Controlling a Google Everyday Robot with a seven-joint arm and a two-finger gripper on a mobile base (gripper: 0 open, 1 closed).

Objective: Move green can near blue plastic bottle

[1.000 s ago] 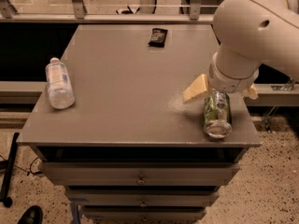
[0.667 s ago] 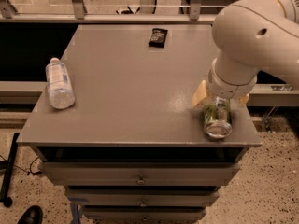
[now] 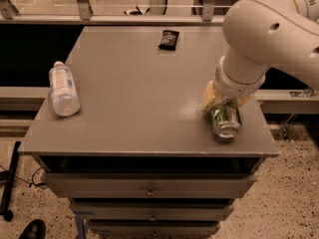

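The green can (image 3: 226, 121) lies on its side near the right front corner of the grey table (image 3: 139, 93), silver end toward the front edge. My gripper (image 3: 225, 105) is down over the can's rear part, its yellowish fingers (image 3: 209, 96) pressed against both sides of it. The can still rests on the table. The blue plastic bottle (image 3: 63, 89) lies on its side at the left edge of the table, white cap pointing away, far from the can.
A small dark snack packet (image 3: 169, 39) lies at the back middle of the table. A rail runs behind the table. Drawers sit under the tabletop. The large white arm (image 3: 269, 39) hangs over the right side.
The gripper has come down lower over the can and its fingers have drawn in against the can's sides. The can has shifted slightly; the bottle has not moved.
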